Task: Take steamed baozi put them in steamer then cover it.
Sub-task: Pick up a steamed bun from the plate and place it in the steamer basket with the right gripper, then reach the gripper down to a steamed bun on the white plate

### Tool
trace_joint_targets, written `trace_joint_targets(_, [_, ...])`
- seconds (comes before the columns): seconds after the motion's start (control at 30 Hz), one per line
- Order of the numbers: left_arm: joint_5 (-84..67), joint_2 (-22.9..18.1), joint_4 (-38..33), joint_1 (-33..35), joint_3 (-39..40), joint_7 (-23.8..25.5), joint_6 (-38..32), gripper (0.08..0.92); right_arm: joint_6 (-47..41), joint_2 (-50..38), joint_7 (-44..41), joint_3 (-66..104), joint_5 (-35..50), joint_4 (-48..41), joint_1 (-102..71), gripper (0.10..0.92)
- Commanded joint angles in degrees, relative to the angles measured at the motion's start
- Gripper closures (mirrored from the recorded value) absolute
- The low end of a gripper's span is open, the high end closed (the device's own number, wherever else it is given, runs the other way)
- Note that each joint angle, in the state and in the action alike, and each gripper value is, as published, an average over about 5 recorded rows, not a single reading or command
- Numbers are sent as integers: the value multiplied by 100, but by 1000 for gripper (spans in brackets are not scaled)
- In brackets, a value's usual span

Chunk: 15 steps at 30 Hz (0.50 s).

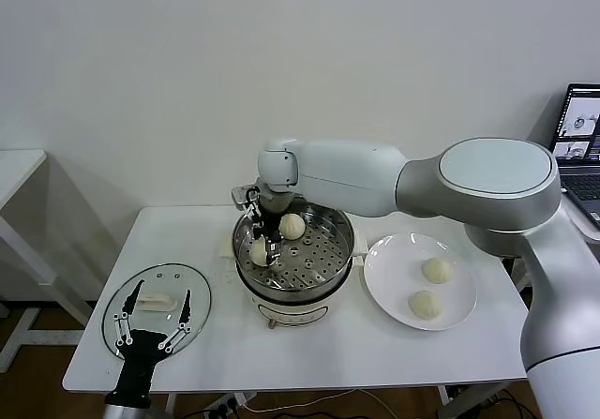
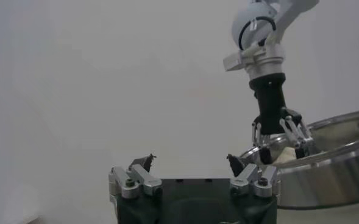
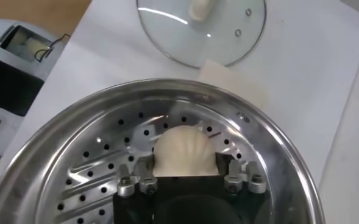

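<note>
Step in hand: right gripper (image 1: 265, 242) reaching into steamer (image 1: 323, 271), jaws spreading either side of second baozi (image 3: 184, 151), seemingly releasing it on perforated tray.

Next: lifting clear, reaching for plate (image 1: 394, 292).

- Steamer holding two baozi.
- Plate holding two more.
- Cover (image 1: 197, 299) lying on table (image 1: 375, 358); left gripper (image 1: 153, 325) hovering over it, open, empty.

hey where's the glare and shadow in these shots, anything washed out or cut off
Head view: soft light, the right arm's faint shadow on the wall, the steamer rim shiny. Right wrist view: bright streaks on the glass cover, which the frame's edge cuts off. Left wrist view: pale washed-out background, only the left pincer and right pincer dark against it.
</note>
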Motion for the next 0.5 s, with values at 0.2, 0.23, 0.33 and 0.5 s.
trace_joint_targets(0.2, [9,-12,-41,54,-21,-5,11,177,86,-1056,-232,326,-237,930,545,203])
trace_joint_targets(0.23, [11,-14,-46,59,-19,-4,12,177,133,-1280,-325,377,-311,1063,649,203])
trace_joint_targets(0.33, [21,-17,-57,61,-12,-4,15,177,300,-2051,-689,523,-550,1424,929,203])
trace_joint_targets(0.5, [34,-5,-68,50,1,-3,24,177,857,-3403,-1593,658,-1068,1671,1187,203])
